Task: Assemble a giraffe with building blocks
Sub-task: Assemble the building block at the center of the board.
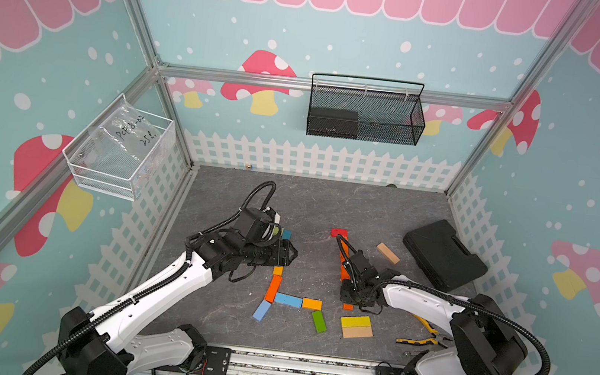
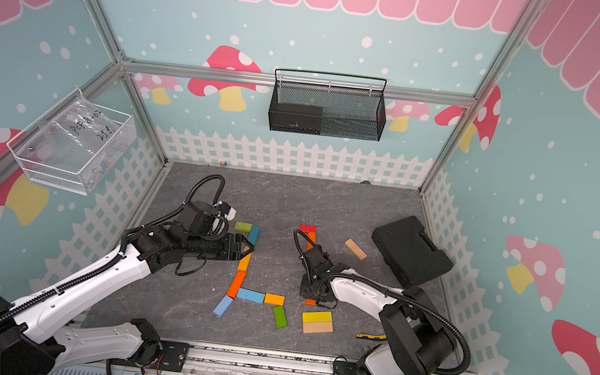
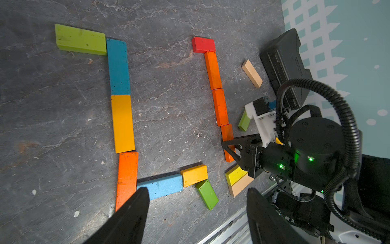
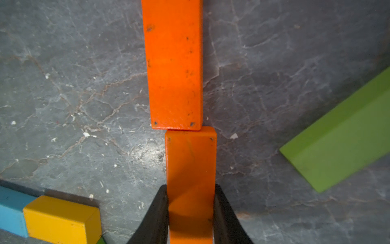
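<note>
My right gripper (image 4: 191,187) is shut on an orange block (image 4: 191,160). The block's far end touches another orange block (image 4: 174,63), slightly offset. In the left wrist view they continue a column up to a red block (image 3: 203,44). To the left, a bent chain of building blocks runs from green (image 3: 80,39) through blue (image 3: 118,66), yellow (image 3: 122,123) and orange (image 3: 127,177) to light blue (image 3: 160,186). My left gripper (image 3: 197,190) is open and holds nothing. It hangs over that chain's upper part in a top view (image 1: 292,253).
A yellow block (image 1: 355,322) and a tan block (image 1: 357,332) lie side by side near the front. A loose tan block (image 1: 387,253) lies beside the black case (image 1: 444,255) at the right. Yellow-handled pliers (image 1: 424,334) lie under the right arm. A metal rail (image 1: 307,368) bounds the front.
</note>
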